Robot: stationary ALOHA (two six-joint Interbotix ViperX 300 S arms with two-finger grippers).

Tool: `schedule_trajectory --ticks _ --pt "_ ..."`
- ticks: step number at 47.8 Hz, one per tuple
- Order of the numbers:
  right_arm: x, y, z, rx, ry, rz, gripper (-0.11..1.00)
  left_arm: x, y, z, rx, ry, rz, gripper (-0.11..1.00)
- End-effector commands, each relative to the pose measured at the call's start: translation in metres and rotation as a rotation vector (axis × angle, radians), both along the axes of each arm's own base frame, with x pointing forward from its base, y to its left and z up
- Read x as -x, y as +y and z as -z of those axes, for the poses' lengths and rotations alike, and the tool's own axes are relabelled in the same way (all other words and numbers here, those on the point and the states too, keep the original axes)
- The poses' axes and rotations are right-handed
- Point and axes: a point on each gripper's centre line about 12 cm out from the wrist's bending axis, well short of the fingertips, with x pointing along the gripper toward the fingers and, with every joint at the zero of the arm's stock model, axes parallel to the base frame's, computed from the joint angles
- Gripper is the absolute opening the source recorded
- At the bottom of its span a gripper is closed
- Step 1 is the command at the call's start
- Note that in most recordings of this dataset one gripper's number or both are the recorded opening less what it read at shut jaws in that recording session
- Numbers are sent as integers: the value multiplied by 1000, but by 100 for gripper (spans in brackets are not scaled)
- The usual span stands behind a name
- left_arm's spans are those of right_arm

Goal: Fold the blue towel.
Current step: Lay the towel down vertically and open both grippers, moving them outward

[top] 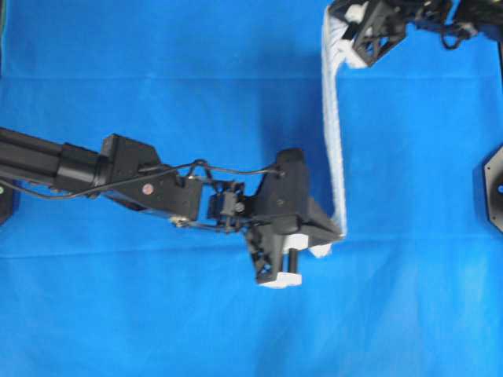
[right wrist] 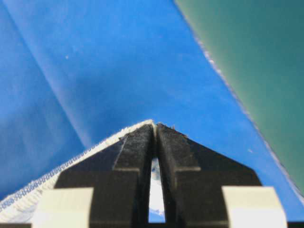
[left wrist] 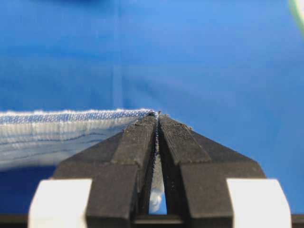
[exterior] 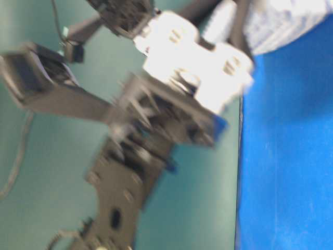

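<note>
Your L gripper (left wrist: 156, 124): jaws pinched tight on a corner of the blue towel (top: 335, 133), hem running off left in wrist view. Your R gripper (right wrist: 155, 127): jaws likewise clamped on another corner, top right in overhead view. Towel hangs stretched betw. the two as a narrow edge-on band above the blue table cover (top: 157, 71). Table-level view partly blurred but readable.

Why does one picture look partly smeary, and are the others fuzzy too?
The table-level view is smeared only where the arm is moving, and the arm parts there can still be told apart. The overhead view is fairly clear, with a soft shadow left of the hanging blue towel. The left wrist view shows the left gripper sharp on the towel edge, the background soft. The right wrist view shows the right gripper likewise.
</note>
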Motion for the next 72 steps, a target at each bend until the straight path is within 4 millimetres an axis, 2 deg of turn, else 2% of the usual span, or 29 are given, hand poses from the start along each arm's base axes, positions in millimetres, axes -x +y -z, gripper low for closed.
schedule_trajectory --ticks 1,5,13,18,23,41,45,48,50,54,56,59,67,72 --pt "-17 -4 -6 18 -47 -19 4 16 -4 -17 40 -31 -6 1" --pt "-31 -7 1 15 -43 -34 4 32 -3 -7 82 4 -24 1" --pt "-61 -9 4 26 -50 -72 4 65 -5 9 137 51 -43 1" --pt "-74 -10 6 27 -49 -84 4 76 -5 12 153 50 -46 1" --pt "-80 -12 7 29 -48 -89 4 80 -4 14 158 50 -49 1" --pt "-80 -12 7 27 -46 -87 5 80 0 16 156 58 -60 1" --pt "-81 -12 6 32 -46 -90 5 80 0 16 157 61 -60 10" --pt "-81 -12 3 39 -51 -92 7 81 1 15 155 64 -61 25" --pt "-80 -12 0 42 -56 -92 16 83 2 14 154 69 -63 37" --pt "-77 -10 -11 56 -74 -94 42 89 4 11 144 100 -65 60" --pt "-75 -9 -18 64 -88 -94 53 93 7 7 140 116 -69 68" --pt "-70 -6 -27 73 -103 -93 60 102 12 -2 126 144 -74 70" --pt "-52 11 -53 101 -153 -110 51 126 25 -29 111 156 -89 67" --pt "-39 29 -65 114 -185 -135 51 143 36 -45 79 108 -90 67"
